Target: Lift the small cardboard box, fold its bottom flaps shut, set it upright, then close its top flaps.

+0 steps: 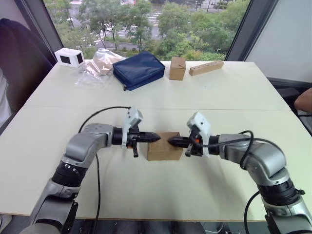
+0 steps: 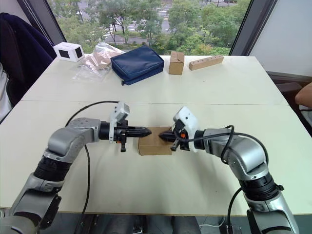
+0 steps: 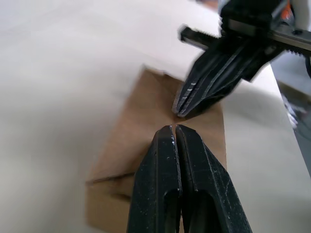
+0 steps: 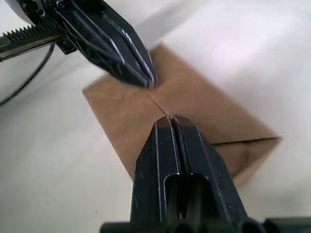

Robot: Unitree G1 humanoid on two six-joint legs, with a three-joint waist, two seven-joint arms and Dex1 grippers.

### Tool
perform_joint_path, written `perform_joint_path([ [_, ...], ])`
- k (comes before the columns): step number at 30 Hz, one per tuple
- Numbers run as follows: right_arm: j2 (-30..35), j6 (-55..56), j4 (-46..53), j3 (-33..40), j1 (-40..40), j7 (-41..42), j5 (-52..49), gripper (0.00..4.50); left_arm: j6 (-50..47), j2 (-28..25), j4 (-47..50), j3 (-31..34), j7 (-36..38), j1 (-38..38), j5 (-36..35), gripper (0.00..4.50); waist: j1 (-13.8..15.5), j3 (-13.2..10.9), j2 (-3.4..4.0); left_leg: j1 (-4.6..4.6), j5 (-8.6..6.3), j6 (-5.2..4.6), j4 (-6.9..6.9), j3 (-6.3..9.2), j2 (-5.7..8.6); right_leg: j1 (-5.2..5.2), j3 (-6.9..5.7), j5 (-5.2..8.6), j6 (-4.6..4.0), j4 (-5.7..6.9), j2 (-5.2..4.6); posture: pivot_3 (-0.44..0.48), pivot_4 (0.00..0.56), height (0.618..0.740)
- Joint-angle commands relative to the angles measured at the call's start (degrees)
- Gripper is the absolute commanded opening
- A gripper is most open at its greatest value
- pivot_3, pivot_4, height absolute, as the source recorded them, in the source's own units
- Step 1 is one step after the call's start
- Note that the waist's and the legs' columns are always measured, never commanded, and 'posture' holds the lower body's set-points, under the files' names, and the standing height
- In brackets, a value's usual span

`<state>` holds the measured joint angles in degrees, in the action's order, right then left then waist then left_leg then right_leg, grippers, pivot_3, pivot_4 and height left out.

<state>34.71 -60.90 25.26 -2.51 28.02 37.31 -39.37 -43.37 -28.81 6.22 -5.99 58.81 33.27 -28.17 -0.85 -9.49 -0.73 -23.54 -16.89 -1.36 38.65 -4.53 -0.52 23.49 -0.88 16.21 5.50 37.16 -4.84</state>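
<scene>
**Top flaps pressed down at the seam**

While the small cardboard box [image 1: 164, 146] sits upright on the white bench [image 1: 161, 97], near the front edge and midway between the two arms, its upper face already lies flat, with the flaps meeting along a centre seam. That points to the last step of the task: closing the top flaps.

From the left, the left pincer [image 1: 154, 138] reaches in level with the box top, its two black fingers clenched together with nothing between them, the tips resting on or just above the cardboard near the seam. From the right, the right pincer [image 1: 171, 142] does the same, fingers likewise pressed shut and empty, its tip just opposite the other. In the wrist views the two tips nearly meet over the middle of the top face; whether they actually touch the cardboard I cannot tell for certain.

As a judgement, the task is almost done. The next move calls for a light downward press along the seam so the flaps stay flat, then a clean lift of both tips straight off, without dragging a flap edge back up or nudging the box sideways.

Well apart at the far side of the bench lie a blue pouch [image 1: 139, 69], a taller brown box [image 1: 177, 68], a long tan block [image 1: 206, 67], a clear plastic bag [image 1: 97, 65] and a small white box [image 1: 69, 57].
</scene>
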Motion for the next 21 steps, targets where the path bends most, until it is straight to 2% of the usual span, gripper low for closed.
perform_joint_path([
  [1,2.25,-3.49,7.05,6.78,2.9,0.27,-7.05,0.0,-3.34,-2.12,6.75,5.71,-2.38,-0.83,-4.51,0.07,-0.02,0.0,0.0,0.0,0.0,0.0,-0.02,0.0,0.0,0.01,-0.01,0.0,0.0,-0.01,0.0,0.0,0.15,0.74],
  [5,10.09,-4.6,10.38,12.39,0.94,2.73,-9.32,0.0,-4.81,-7.44,12.56,11.04,-2.58,-4.69,-7.56,0.07,-0.09,0.0,0.0,0.02,0.04,0.06,-0.33,-0.01,0.04,0.06,-0.04,0.0,0.01,-0.15,-0.04,0.0,0.15,0.74],
  [11,25.73,-0.84,12.74,23.66,-13.78,14.71,-8.82,0.0,-4.98,-16.04,18.67,17.67,-0.47,-12.51,-11.07,0.07,0.1,-0.01,-0.01,0.02,0.05,0.09,-0.53,0.01,0.06,0.03,-0.15,0.01,-0.02,-0.39,-0.09,0.0,0.15,0.74],
  [17,30.83,3.12,13.28,32.53,-23.86,21.87,-7.82,0.0,-1.29,-22.3,21.27,23.13,5.32,-24.18,-12.24,0.07,-0.17,-0.02,0.03,0.16,0.07,0.12,-0.55,-0.03,-0.03,-0.18,-0.39,0.02,-0.35,-0.69,-0.16,0.0,0.15,0.74],
  [21,31.55,3.46,13.64,36.36,-27.1,23.6,-8.71,0.0,2.22,-25.27,18.71,24.69,6.91,-26.96,-10.74,0.07,0.04,-0.03,0.05,0.17,0.13,0.24,-0.55,-0.01,-0.07,-0.21,-0.57,-0.02,-0.46,-0.7,-0.21,0.0,0.15,0.74],
])
